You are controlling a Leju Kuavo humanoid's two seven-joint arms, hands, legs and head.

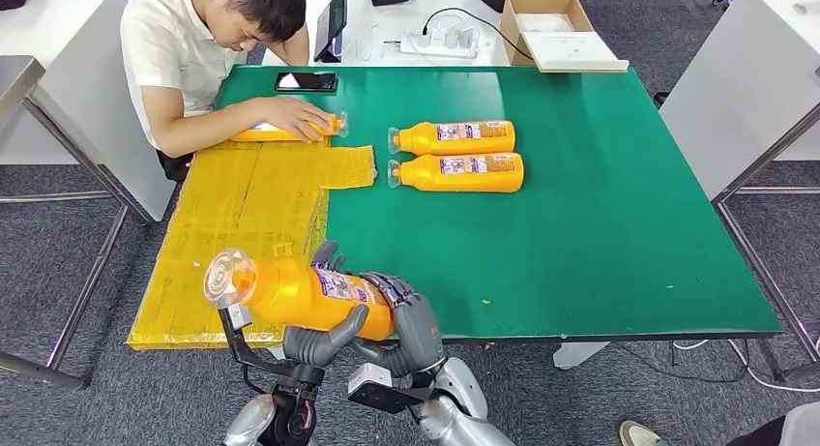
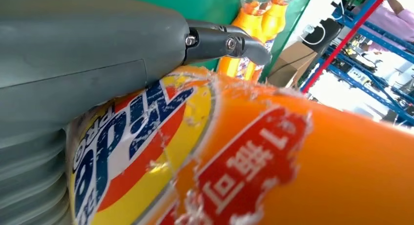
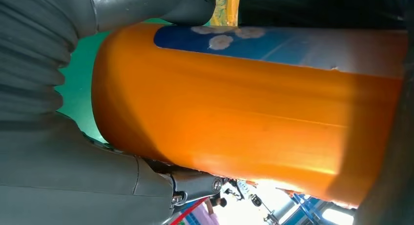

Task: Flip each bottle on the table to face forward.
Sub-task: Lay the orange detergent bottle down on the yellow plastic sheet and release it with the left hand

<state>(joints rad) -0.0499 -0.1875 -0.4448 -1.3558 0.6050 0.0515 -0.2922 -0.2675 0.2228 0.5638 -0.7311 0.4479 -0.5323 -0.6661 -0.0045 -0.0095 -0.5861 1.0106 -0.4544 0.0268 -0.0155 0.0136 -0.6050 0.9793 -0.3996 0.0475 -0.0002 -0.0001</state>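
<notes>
At the counter's [image 1: 600, 223] near edge, head view: an orange bottle [image 1: 300, 291] is held lying sideways, gripped by left hand [image 1: 319, 341] and right hand [image 1: 411, 320]. Left wrist view: label pressed against palm. Right wrist view: bottle base cradled; fingertips hidden.

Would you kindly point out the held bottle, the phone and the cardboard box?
Held bottle [image 1: 300, 293], head view, orange body.
Phone [image 1: 306, 81], head view, screen centre.
Cardboard box [image 1: 513, 22], head view, left wall.
</notes>
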